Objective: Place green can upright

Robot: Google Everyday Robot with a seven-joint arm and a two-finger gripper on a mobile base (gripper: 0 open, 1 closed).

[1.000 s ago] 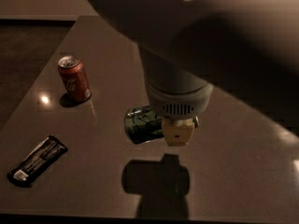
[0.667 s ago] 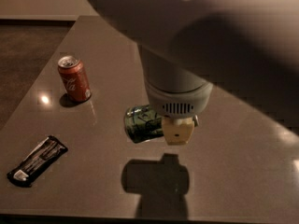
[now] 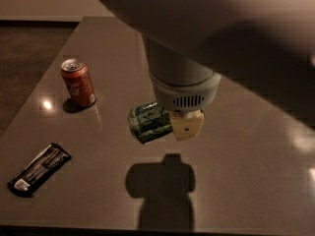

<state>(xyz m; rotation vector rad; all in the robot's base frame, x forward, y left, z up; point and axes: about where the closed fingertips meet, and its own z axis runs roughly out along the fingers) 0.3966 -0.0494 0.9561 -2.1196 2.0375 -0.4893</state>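
The green can (image 3: 149, 122) is tipped on its side, its silver end facing left and front. It is just left of centre above the dark table (image 3: 256, 146). My gripper (image 3: 171, 127) hangs from the big grey arm and is shut on the can's right part. One pale yellow finger (image 3: 188, 126) shows beside it; the other is hidden. The gripper's shadow (image 3: 162, 181) falls on the table nearer the front, so can and gripper appear to be held a little above the surface.
A red cola can (image 3: 78, 82) stands upright at the left. A black snack wrapper (image 3: 39, 169) lies flat at the front left. The table's left edge runs diagonally past them, with dark floor beyond. The arm hides the back right of the table.
The gripper and the green can have shifted together slightly up and away in the view. The red can and the wrapper have not moved.
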